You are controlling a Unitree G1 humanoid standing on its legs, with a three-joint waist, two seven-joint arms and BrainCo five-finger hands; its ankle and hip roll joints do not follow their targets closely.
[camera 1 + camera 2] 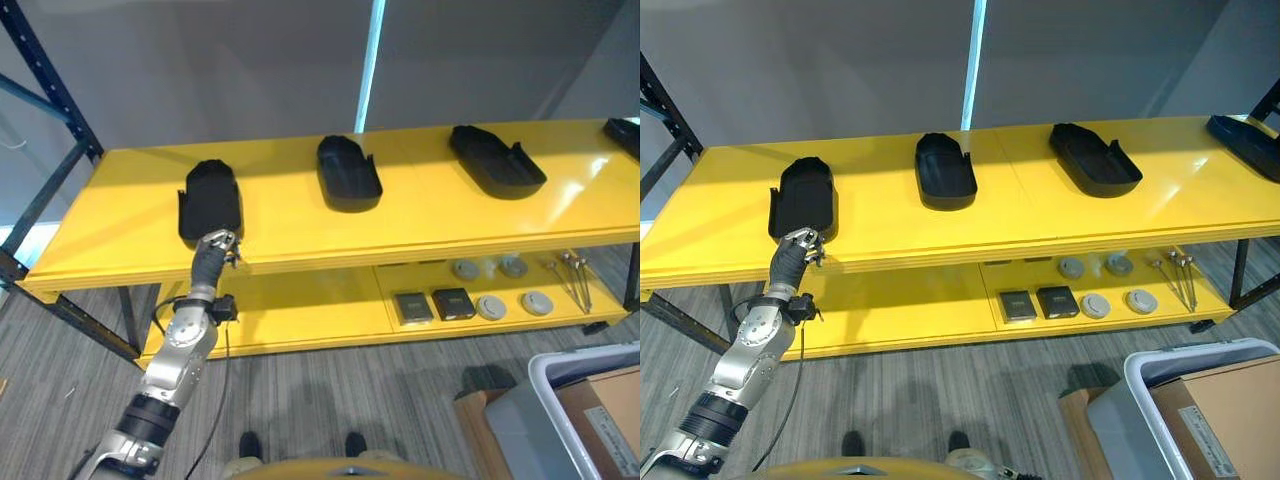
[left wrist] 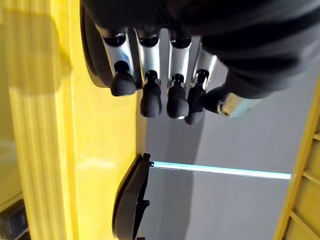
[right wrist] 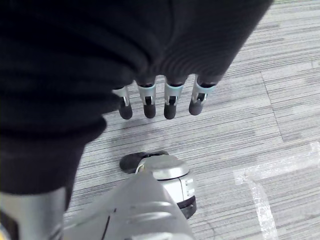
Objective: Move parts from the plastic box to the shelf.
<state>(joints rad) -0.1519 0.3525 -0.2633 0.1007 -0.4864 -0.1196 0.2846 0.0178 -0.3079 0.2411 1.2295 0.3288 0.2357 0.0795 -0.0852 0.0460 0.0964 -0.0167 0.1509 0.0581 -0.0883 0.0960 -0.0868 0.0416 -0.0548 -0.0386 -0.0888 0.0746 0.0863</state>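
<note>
Several black moulded parts lie in a row on the yellow top shelf (image 1: 300, 235). The leftmost part (image 1: 210, 200) lies near the shelf's front edge, with another (image 1: 348, 172) to its right and a third (image 1: 495, 160) further along. My left hand (image 1: 215, 248) is at the front edge just below the leftmost part, its fingers (image 2: 150, 95) curled and empty, the part (image 2: 92, 50) just past them. My right hand (image 3: 170, 100) hangs over the carpet with relaxed fingers, holding nothing. The grey plastic box (image 1: 560, 375) stands on the floor at the lower right.
A cardboard box (image 1: 610, 410) lies in the plastic box. The lower shelf holds two black square pieces (image 1: 432, 305), grey discs (image 1: 510, 300) and metal tools (image 1: 572, 275). A dark blue rack post (image 1: 50, 90) rises at the left.
</note>
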